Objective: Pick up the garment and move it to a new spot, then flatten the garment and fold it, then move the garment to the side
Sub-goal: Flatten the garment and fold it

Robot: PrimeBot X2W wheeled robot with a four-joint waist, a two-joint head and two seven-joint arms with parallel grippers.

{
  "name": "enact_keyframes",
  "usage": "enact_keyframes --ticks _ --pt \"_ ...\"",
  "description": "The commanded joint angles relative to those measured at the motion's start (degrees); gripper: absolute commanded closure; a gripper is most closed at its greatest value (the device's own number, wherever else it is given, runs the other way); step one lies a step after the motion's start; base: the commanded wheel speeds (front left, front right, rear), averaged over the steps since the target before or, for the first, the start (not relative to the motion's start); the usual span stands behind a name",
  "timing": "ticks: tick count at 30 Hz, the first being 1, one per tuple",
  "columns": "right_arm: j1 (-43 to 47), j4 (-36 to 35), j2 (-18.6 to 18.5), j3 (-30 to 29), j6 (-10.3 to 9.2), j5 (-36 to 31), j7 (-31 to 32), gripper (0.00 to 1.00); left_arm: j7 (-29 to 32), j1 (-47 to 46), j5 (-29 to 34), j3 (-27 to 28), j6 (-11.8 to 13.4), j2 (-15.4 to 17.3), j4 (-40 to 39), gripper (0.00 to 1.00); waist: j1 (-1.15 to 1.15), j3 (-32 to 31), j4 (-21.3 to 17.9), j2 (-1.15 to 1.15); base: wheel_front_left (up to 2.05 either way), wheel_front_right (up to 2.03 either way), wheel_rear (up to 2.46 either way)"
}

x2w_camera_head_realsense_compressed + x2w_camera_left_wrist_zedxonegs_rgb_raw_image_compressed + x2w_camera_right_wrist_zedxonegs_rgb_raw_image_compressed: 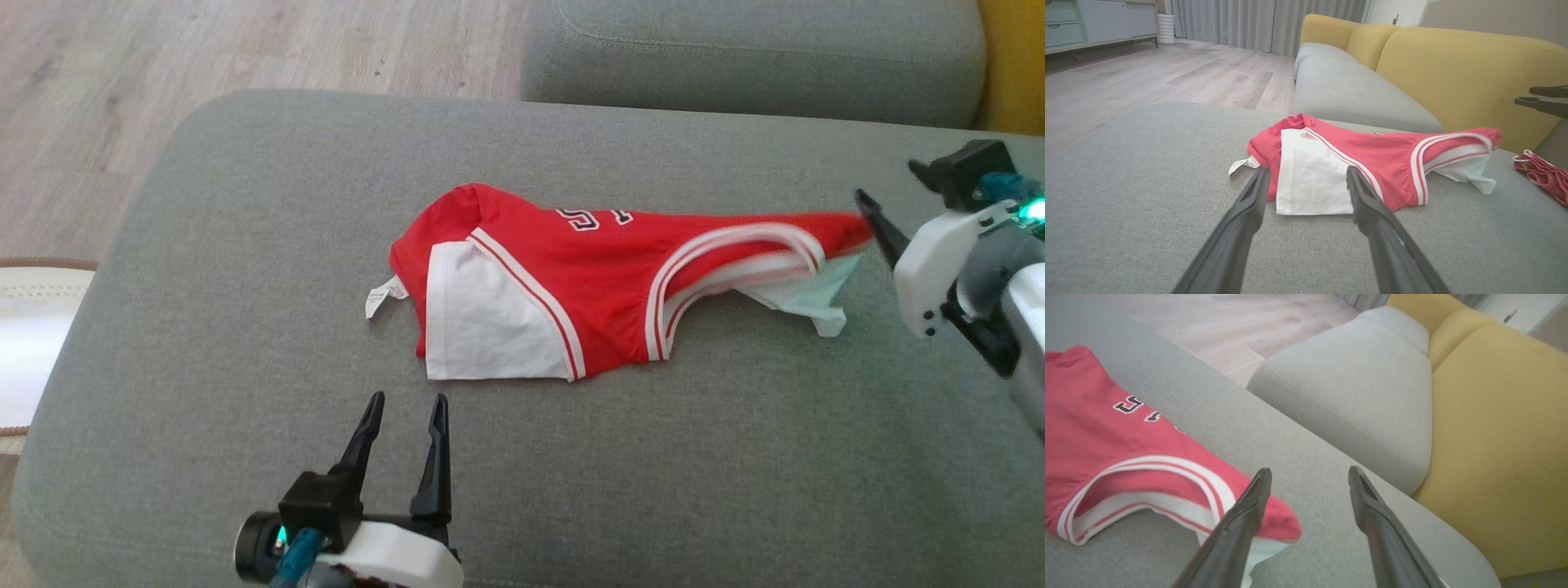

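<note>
A red garment with white trim and white side panels lies crumpled on the grey cushion, a small white label sticking out at its left. My left gripper is open, low over the cushion just in front of the garment's white panel, with nothing between its fingers. My right gripper is open beside the garment's right tip, which looks blurred and slightly lifted. In the right wrist view the garment's trimmed end lies under the left finger of that gripper, which grips nothing.
A second grey cushion lies beyond, with yellow backrests to the right. A small red-and-white cloth sits at the cushion's right end. Wooden floor lies past the left edge, with a white round object there.
</note>
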Motion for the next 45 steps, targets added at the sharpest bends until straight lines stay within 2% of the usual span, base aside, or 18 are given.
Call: enact_keyframes --ticks 1,6,9,12,17,21,28,38,39,40,41,45 --pt "-1.6 -1.4 0.6 -0.7 0.39 -1.1 -1.5 0.00 -0.7 -2.7 0.6 1.4 -0.1 -0.3 -1.7 0.00 0.00 0.1 0.0 0.00 0.00 0.00 0.00" --pt "-1.3 -4.2 7.3 -3.0 0.39 -2.9 -4.5 0.00 -0.7 -2.7 0.9 1.7 0.0 -0.3 -1.8 0.00 0.00 0.5 -0.3 0.00 0.00 0.00 0.00" --pt "-0.2 -8.3 11.0 -0.1 0.39 -1.3 -2.7 0.00 -0.7 -3.0 1.1 1.5 -0.1 -0.3 -2.0 0.00 0.00 1.4 0.0 0.00 0.00 0.00 0.00" --pt "0.6 -12.0 12.7 4.6 0.39 -0.3 -0.5 0.00 -0.7 -4.0 1.0 1.0 -0.1 -0.3 -2.3 0.00 0.00 2.8 0.8 0.00 0.00 0.00 0.00" --pt "2.6 -15.4 14.4 13.8 0.39 2.8 3.2 0.00 -0.7 -5.7 0.4 -0.2 0.4 -0.3 -2.6 0.00 0.00 4.8 2.8 0.00 0.00 0.00 0.00" --pt "3.4 -15.8 14.4 19.1 0.39 5.2 6.1 0.00 -0.7 -6.8 -0.2 -1.0 1.0 -0.3 -2.9 0.00 0.00 6.4 4.4 0.00 0.00 0.00 0.00" --pt "1.6 -11.2 14.9 19.5 0.39 4.6 7.8 0.00 -0.7 -8.9 -1.0 -2.1 1.7 -0.3 -3.8 0.00 0.00 9.7 6.0 0.00 0.00 0.00 0.00" --pt "-1.7 -3.7 16.6 22.0 0.39 1.3 14.2 0.00 -0.7 -12.0 -2.4 -4.1 3.0 -0.3 -4.4 0.00 0.00 13.2 7.6 0.00 0.00 0.00 0.00" --pt "-1.7 -3.5 16.9 22.7 0.39 1.5 14.7 0.06 -0.7 -12.1 -2.5 -4.1 3.1 -0.3 -4.4 0.00 0.00 13.2 7.7 0.00 0.00 0.00 0.00" --pt "-1.7 -3.3 17.0 23.3 0.39 1.9 15.3 0.63 -0.7 -12.2 -2.5 -4.2 3.2 -0.3 -4.3 0.00 0.00 13.2 7.7 0.00 0.00 0.00 0.00" --pt "-1.8 -3.3 17.1 24.0 0.39 2.3 15.8 1.00 -0.7 -12.2 -2.6 -4.1 3.2 -0.3 -4.3 0.00 0.00 13.1 7.6 0.00 0.00 0.00 0.00" --pt "-2.4 -3.9 16.5 25.4 0.39 3.7 15.5 1.00 -0.7 -11.6 -2.5 -3.4 3.6 -0.3 -4.0 0.00 0.00 11.8 6.6 0.00 0.00 0.00 0.00"
